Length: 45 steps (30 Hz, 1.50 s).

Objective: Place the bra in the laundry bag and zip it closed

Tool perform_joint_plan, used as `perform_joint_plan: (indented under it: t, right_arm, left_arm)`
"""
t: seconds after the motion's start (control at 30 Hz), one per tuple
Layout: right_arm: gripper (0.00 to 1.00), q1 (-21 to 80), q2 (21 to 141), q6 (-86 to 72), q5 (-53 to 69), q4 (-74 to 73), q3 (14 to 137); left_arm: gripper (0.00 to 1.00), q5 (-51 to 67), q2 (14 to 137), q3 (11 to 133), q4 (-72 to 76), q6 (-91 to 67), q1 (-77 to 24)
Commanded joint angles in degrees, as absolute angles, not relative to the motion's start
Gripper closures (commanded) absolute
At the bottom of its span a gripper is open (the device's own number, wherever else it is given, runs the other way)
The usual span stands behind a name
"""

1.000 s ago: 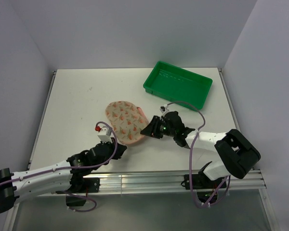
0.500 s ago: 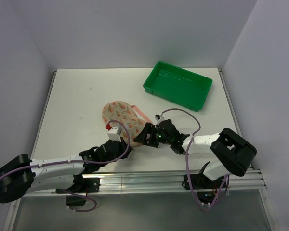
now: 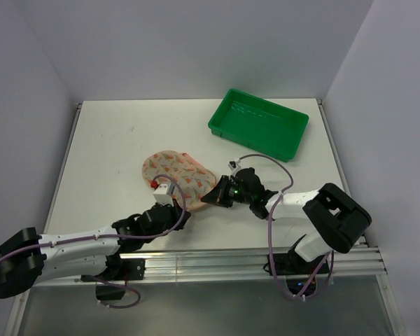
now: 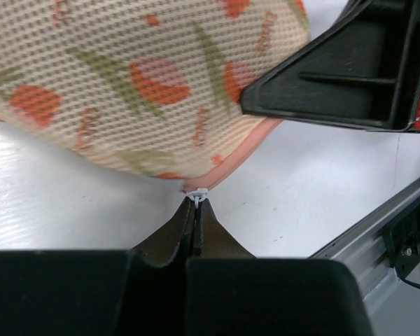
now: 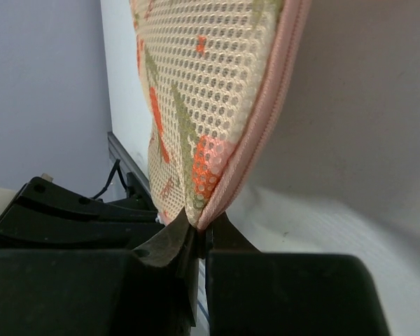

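You cannot see inside the laundry bag [image 3: 176,171], sitting toward the table's [image 3: 112,147] near edge, with your left gripper [image 4: 196,204] pinching its white zip pull [image 4: 197,194], your right gripper [image 5: 199,227] clamping its pink rim [image 5: 255,126], and the green tray [image 3: 262,127] well apart.

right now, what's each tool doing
left tool: closed on the zip pull of the laundry bag.
right tool: closed on the bag's zip rim.

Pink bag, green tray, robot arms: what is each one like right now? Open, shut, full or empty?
laundry bag: zipped shut along the rim that shows, pinched at two edges.
left end effector: shut on the white zip pull.
right end effector: shut on the laundry bag's pink rim.
green tray: upright, empty.
bra: not in sight in any view.
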<state>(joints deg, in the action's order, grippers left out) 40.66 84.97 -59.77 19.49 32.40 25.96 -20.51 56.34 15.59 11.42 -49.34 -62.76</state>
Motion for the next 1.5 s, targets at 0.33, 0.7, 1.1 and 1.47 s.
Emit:
perform_joint_plan:
  t: [0.33,0.7,1.1,1.47]
  right_arm:
    - [1.00,35.68,84.20,-51.95,17.23,27.69,27.68]
    - [0.95,39.28,89.48,-49.40,19.43,23.66,31.20]
    - [0.00,42.36,60.50,-34.90,-9.44,-9.82,34.97]
    - [0.00,42.28,19.27,-24.79,-28.20,-11.62,37.53]
  left_arm:
    - [0.81,-29.80,56.35,18.11,-0.53,-52.83,-63.10]
    - [0.17,-34.09,41.41,25.66,-7.46,-48.25,-63.11]
    - [0.01,-41.30,30.15,39.02,-20.73,-40.96,-63.11]
    - [0.01,-45.35,27.51,51.23,-26.80,-32.17,-63.11]
